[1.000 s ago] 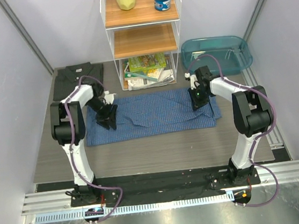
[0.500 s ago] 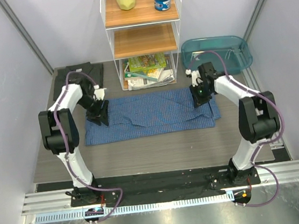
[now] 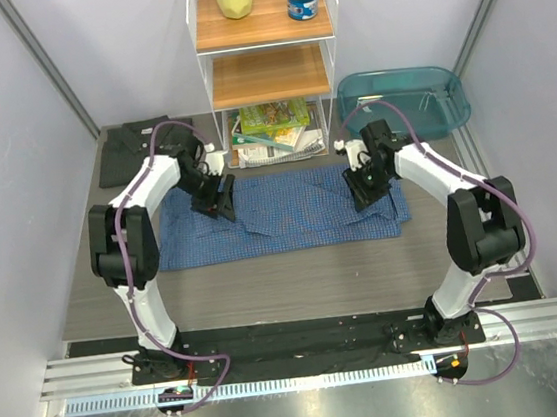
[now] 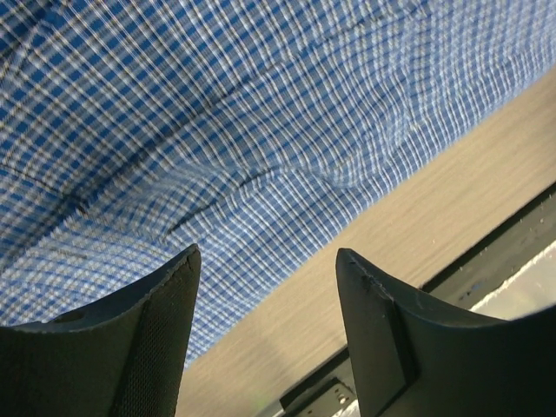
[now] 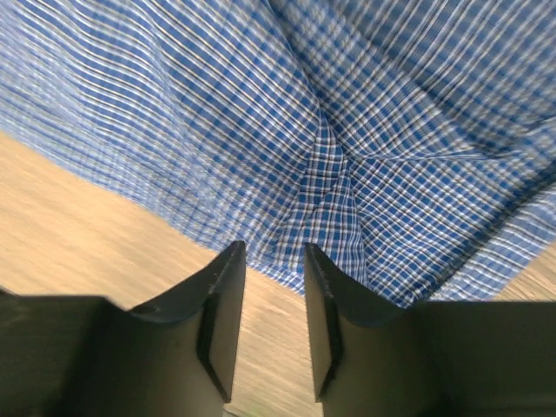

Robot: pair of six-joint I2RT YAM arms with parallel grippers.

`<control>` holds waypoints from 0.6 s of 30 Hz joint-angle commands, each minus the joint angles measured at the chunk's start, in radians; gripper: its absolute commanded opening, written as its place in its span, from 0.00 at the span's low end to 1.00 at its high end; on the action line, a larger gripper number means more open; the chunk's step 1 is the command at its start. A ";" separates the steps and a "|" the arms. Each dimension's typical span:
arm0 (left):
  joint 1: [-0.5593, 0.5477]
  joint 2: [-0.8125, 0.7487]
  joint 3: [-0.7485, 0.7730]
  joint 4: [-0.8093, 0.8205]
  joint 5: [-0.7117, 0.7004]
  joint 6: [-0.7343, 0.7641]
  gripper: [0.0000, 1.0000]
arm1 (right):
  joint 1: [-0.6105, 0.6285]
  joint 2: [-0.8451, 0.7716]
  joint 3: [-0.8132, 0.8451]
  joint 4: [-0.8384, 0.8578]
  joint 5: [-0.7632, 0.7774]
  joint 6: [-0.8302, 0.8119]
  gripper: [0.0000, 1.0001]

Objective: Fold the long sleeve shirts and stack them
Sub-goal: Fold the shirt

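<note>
Your left pincer hovers open and empty over the blue checked shirt, which lies flat beneath it for folding. The charcoal shirt sits behind it (likely the stack's base). Your right pincer hangs narrowly parted, holding nothing, above the blue shirt's other end. Both shirts rest on a brownish worktop between pale booth walls.

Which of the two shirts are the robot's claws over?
The blue checked cloth shirt, spread out centrally; the dark charcoal grey shirt lies folded at far left.
</note>
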 commanded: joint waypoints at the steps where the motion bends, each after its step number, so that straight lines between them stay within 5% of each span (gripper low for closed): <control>1: -0.003 0.029 -0.003 0.066 -0.023 -0.050 0.65 | 0.011 0.072 -0.033 0.038 0.107 -0.069 0.32; 6: -0.001 0.035 -0.035 0.075 -0.106 -0.047 0.65 | -0.007 0.133 -0.073 0.124 0.237 -0.091 0.21; 12: 0.065 0.113 -0.041 0.029 -0.172 -0.066 0.63 | -0.041 0.150 -0.100 0.154 0.316 -0.106 0.20; 18: 0.126 0.083 -0.084 0.000 -0.013 -0.013 0.63 | -0.040 0.075 -0.079 0.047 0.180 -0.115 0.22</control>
